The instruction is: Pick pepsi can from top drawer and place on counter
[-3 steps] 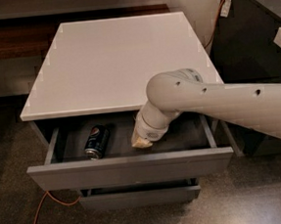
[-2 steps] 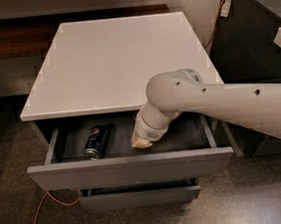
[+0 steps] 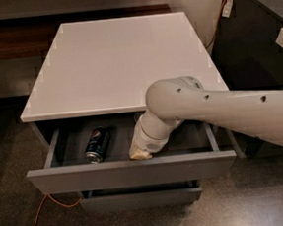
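Here, pepsi can [image 3: 98, 144] in top drawer [image 3: 132, 173], just beside gripper [image 3: 141, 154]; grip state unclear.

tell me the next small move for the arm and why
Probably pull the end effector toward the front, drawing the drawer further open. It hangs low inside the open top drawer, apart from the can, which lies on its side further along. Nothing is grasped yet, so the counter comes later.

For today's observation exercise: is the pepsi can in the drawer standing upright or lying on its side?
Lying on its side: the pepsi can stretches along the top drawer floor; the claw is inside too, not touching it.
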Motion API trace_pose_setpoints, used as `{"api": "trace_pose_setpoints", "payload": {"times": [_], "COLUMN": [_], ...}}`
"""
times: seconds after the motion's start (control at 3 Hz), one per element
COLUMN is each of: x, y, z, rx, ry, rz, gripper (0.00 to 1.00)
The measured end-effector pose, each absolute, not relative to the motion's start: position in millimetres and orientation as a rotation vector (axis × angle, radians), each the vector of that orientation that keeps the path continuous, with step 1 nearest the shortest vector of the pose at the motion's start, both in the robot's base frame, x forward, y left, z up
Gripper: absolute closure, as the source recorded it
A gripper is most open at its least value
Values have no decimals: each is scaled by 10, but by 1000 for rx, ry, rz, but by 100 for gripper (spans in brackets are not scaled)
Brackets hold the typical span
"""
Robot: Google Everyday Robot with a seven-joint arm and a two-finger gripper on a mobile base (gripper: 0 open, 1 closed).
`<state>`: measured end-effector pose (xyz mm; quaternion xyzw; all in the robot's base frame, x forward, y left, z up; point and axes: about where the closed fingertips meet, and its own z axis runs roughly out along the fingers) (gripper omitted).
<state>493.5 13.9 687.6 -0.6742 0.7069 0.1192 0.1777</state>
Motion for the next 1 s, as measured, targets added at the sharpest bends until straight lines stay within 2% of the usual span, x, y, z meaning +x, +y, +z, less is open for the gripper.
{"api": "trace_pose_setpoints", "payload": {"times": [1.0], "x": [4403], "y": [241], "z": [6922], "rx": [-1957], "ry": [2017], "rz": [505], "gripper": [100]}}
